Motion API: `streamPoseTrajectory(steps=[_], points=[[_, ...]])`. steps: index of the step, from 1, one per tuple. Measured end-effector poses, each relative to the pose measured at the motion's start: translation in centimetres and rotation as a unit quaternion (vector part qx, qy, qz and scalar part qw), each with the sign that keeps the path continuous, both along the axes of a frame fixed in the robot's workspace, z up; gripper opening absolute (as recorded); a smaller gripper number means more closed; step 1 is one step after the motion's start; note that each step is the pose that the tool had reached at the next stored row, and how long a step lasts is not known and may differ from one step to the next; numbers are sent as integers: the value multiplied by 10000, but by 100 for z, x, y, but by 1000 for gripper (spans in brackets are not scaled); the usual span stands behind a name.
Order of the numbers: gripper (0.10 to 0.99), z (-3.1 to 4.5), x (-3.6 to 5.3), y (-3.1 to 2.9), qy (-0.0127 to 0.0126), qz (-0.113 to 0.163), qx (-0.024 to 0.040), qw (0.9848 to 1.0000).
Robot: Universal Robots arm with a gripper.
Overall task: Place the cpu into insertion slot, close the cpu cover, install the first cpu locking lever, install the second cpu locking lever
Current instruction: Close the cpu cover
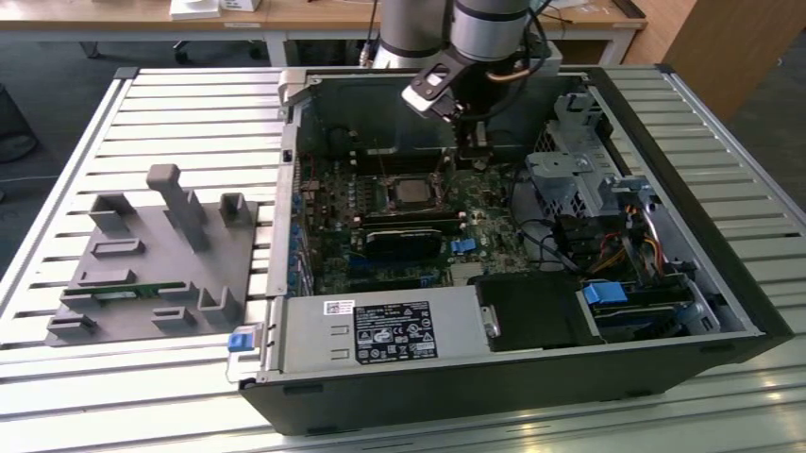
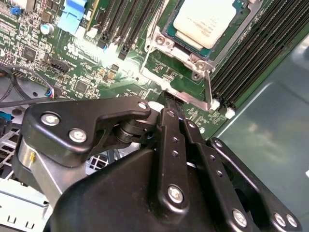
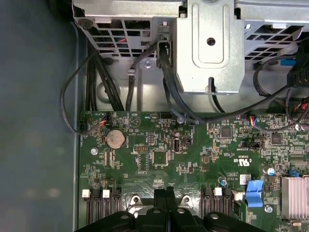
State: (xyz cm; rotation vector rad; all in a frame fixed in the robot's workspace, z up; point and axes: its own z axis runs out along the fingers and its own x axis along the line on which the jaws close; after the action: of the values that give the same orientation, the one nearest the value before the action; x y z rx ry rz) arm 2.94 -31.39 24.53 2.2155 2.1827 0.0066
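The single arm reaches down into the open computer case, and its gripper hangs low over the motherboard at the edge of the socket. In both wrist views the two black fingers look pressed together, with only a thin seam between them and nothing visibly pinched. The cpu already lies flat in the socket, pale metal top up. It sits just beyond the fingertips, and in the exterior view it is toward the exterior view's left of the gripper. The cpu cover appears to lie down around it as a silvery frame. The closest thing to the fingertips is a thin silver bar, judged to be a locking lever. Its long axis runs along the near side of the socket, across the line of the fingers, and the tips look to be touching it or just beside it. A second bar runs off from its far end. Rows of memory slots flank the socket closely on both sides. Black cables and a metal drive cage stand to the exterior view's right of the gripper, well apart from the socket.
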Motion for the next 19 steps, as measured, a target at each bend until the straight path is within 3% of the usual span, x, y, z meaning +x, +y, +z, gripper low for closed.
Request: streamPoseTrajectory(steps=[19], points=[[106, -10, -133, 0, 0, -1, 0, 10000]])
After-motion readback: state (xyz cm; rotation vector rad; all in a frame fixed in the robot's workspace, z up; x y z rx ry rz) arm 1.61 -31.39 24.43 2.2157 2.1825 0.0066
